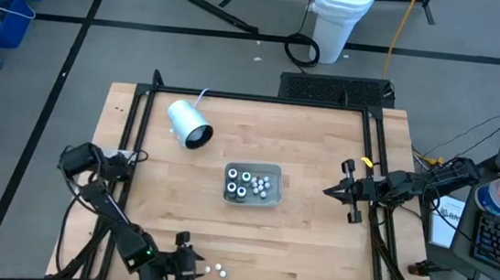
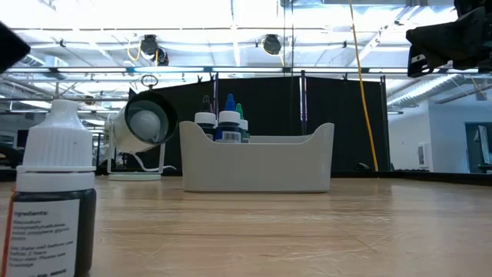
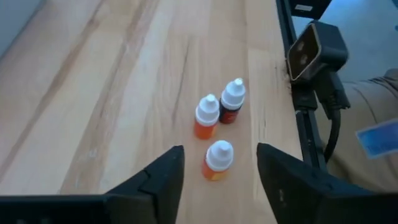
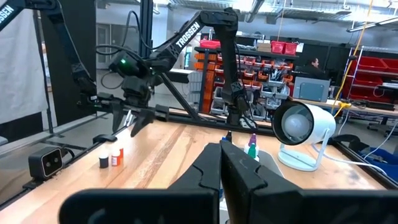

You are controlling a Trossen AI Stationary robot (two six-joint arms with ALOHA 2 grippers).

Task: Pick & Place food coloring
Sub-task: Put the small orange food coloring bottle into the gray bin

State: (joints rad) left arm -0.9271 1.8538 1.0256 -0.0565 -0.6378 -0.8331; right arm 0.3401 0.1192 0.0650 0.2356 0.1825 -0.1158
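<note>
Here the left gripper [image 3: 217, 177] hangs open, empty, over three food coloring bottles [image 3: 219, 159] near the table's edge.

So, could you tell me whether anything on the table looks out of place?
Yes: three small bottles stand loose near the table's front edge, under the open left gripper, apart from the others in the grey tray. The white cylinder stands on its base behind the tray.

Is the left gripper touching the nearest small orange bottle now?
Apart. In the left wrist view, the left gripper is open, and bare wood shows between each finger and the small orange bottle standing between them.
</note>
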